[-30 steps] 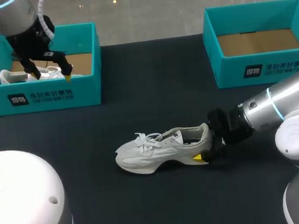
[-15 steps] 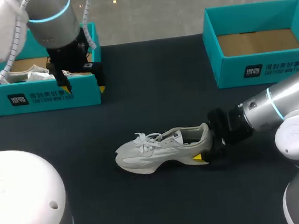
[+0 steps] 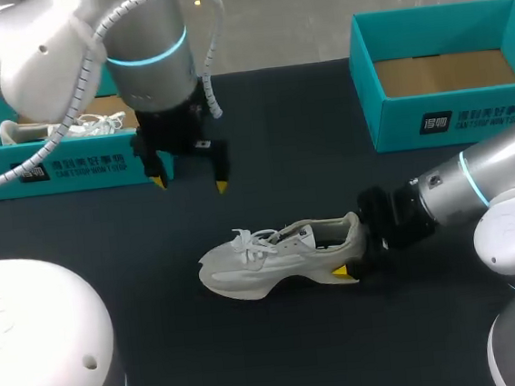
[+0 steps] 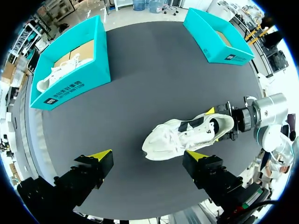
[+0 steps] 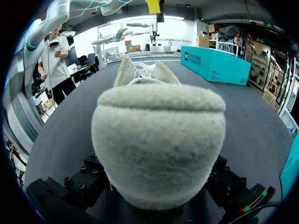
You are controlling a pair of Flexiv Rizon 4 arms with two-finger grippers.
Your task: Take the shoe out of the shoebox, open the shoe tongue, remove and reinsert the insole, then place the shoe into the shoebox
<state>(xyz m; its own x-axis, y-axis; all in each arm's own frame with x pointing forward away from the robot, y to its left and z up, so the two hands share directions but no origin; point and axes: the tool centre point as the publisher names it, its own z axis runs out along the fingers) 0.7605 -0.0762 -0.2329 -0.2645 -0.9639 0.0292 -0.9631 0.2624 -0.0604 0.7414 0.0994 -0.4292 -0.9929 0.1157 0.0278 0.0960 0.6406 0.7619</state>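
Clamps shoe heel in right claw for steadiness; poises left claw, spread and empty, above for the tongue.

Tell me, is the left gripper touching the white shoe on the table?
Apart. In the head view the left gripper hangs open, with bare dark table showing between it and the shoe.

The left gripper, black with two yellow-tipped fingers, has swung out from over the open teal cardboard shoebox at the far left corner of the black table. It now hangs toward the table's middle, nearer the white lace-up sneaker.
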